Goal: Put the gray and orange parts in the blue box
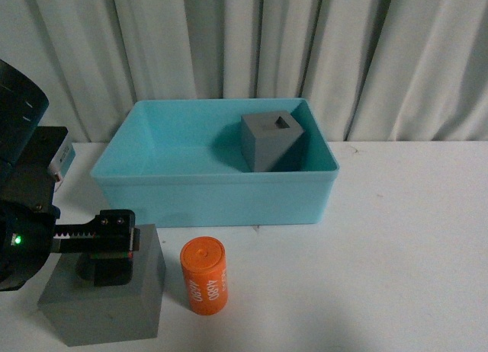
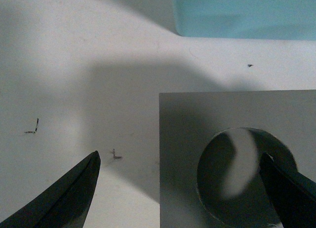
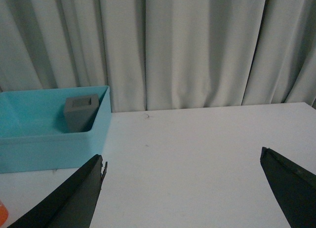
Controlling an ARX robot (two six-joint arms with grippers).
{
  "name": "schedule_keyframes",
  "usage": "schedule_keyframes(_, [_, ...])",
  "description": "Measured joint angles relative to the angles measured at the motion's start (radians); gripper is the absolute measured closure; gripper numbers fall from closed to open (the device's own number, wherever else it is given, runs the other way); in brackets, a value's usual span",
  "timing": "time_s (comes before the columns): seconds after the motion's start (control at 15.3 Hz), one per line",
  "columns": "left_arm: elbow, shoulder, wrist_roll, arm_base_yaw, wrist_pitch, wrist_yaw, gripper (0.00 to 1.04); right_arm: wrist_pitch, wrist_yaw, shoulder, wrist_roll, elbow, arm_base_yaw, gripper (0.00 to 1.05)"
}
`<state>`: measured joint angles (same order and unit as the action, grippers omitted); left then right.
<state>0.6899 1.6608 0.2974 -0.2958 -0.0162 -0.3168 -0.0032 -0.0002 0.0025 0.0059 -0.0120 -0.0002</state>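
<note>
The blue box stands at the middle back of the white table. A gray cube with a square hole lies tilted inside it, by its right wall. The orange cylinder with white numbers stands upright in front of the box. The gray cube with the round recess sits at the front left. My left gripper is open just above this cube. One finger is over the recess, the other is over the table beside the cube. My right gripper is open and empty above bare table, right of the box.
A pale curtain hangs close behind the table. The small white and blue piece at the left edge is part of my left arm. In the right wrist view the cube in the box shows, and a sliver of the orange cylinder.
</note>
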Motion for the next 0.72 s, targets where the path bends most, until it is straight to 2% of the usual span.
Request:
schedule_keyframes(0.39, [-0.010, 0.040, -0.024, 0.021, -0.049, 0.013, 0.07, 0.000, 0.000, 0.000, 0.000, 0.000, 0.000, 0.06])
schedule_keyframes(0.46, [-0.013, 0.041, -0.024, 0.022, -0.058, 0.023, 0.15, 0.000, 0.000, 0.000, 0.000, 0.000, 0.000, 0.06])
schedule_keyframes(0.52, [-0.017, 0.042, -0.009, 0.020, -0.056, 0.048, 0.46, 0.000, 0.000, 0.000, 0.000, 0.000, 0.000, 0.06])
schedule_keyframes(0.72, [-0.024, 0.029, -0.004, 0.009, -0.036, 0.038, 0.74, 0.000, 0.000, 0.000, 0.000, 0.000, 0.000, 0.06])
